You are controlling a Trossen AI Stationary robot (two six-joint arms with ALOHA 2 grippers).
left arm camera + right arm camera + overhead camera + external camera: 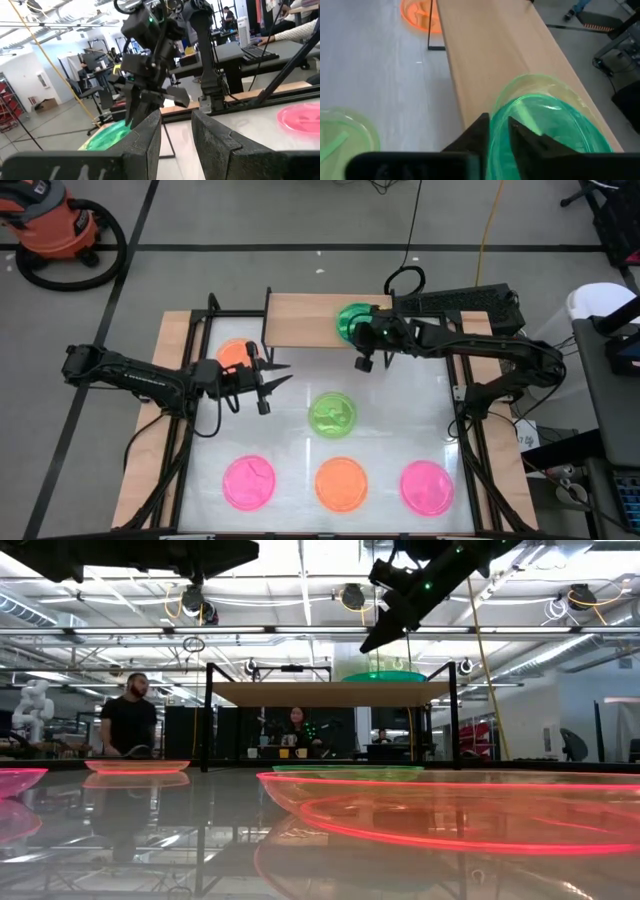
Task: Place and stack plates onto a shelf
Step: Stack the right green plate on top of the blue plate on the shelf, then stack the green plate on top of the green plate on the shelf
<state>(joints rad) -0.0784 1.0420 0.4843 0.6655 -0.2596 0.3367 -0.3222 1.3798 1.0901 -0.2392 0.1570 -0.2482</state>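
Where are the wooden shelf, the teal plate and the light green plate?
shelf [300,320]: high view, bare board.
teal plate [547,127]: right wrist view, plate's middle.
light green plate [332,414]: high view, its centre.

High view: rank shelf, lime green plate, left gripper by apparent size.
1. Shelf, clearly largest.
2. Left gripper: wider span than the plate; the open gripper rides above the table, nearer the camera.
3. Lime green plate, smallest.

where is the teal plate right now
In the high view, the translucent teal plastic plate sits on the light-wood shelf's right end, its rim between the right gripper's opening fingers.
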